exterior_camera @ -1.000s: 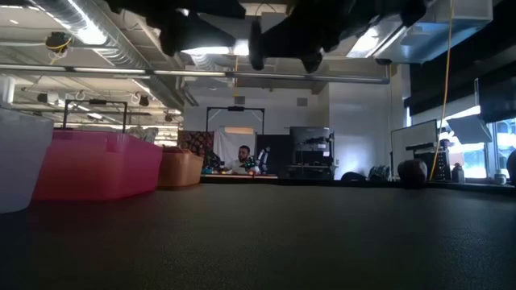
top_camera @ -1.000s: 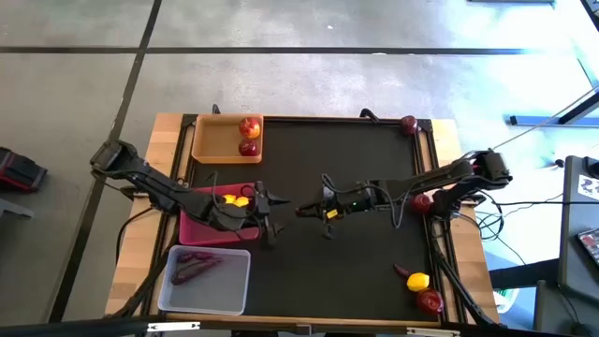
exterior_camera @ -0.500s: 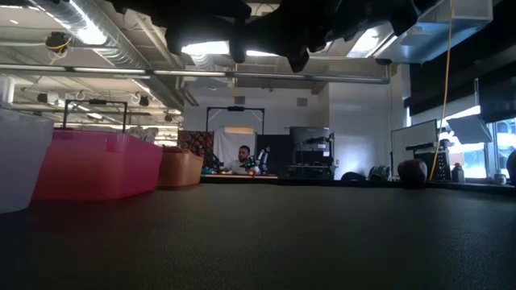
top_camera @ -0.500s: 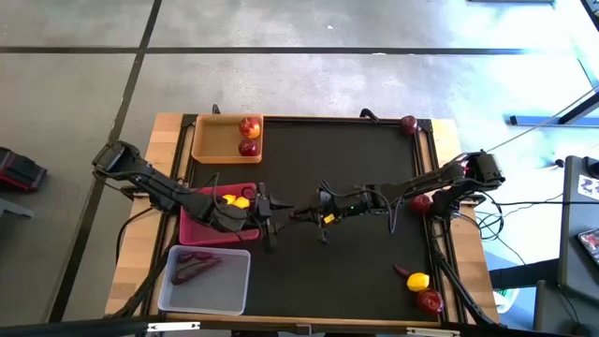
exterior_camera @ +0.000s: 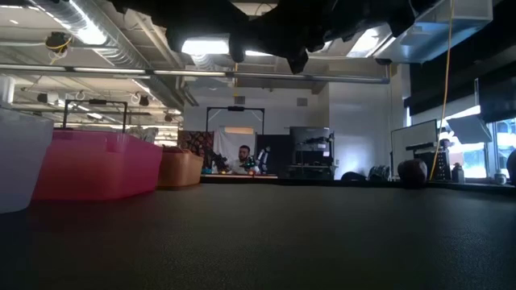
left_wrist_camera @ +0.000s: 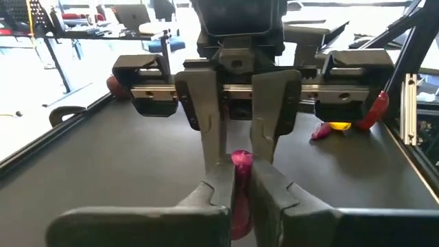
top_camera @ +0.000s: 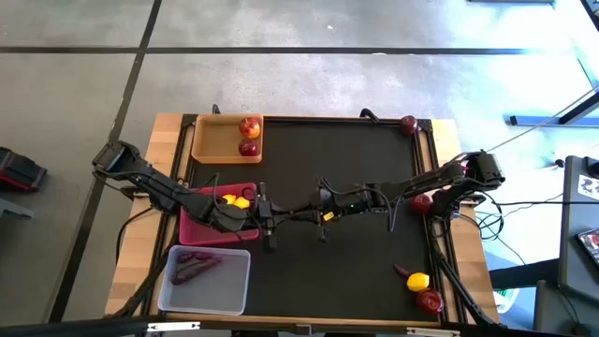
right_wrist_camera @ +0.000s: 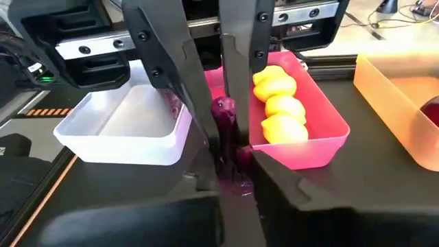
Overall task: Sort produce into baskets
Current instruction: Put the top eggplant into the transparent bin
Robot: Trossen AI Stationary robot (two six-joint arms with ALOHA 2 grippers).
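Meeting above the middle of the black table (top_camera: pixel 374 168), the left gripper (top_camera: pixel 271 217) and the right gripper (top_camera: pixel 314 213) are seen tip to tip, and one slim dark-purple root (left_wrist_camera: pixel 240 180) is held between them. The left gripper's fingers (left_wrist_camera: pixel 271 192) are closed on the root. The right gripper's fingers (right_wrist_camera: pixel 199 185) are also placed on both sides of it, but it cannot be told if they press it. The magenta-pink tray (top_camera: pixel 201 227), just beside the left gripper, contains yellow lemons (right_wrist_camera: pixel 276 104). Purple roots are seen in the translucent tray (top_camera: pixel 208 292), and two apples (top_camera: pixel 249 136) in the tan tray (top_camera: pixel 211 140). Some produce (top_camera: pixel 419 281) is left at the table's right edge.
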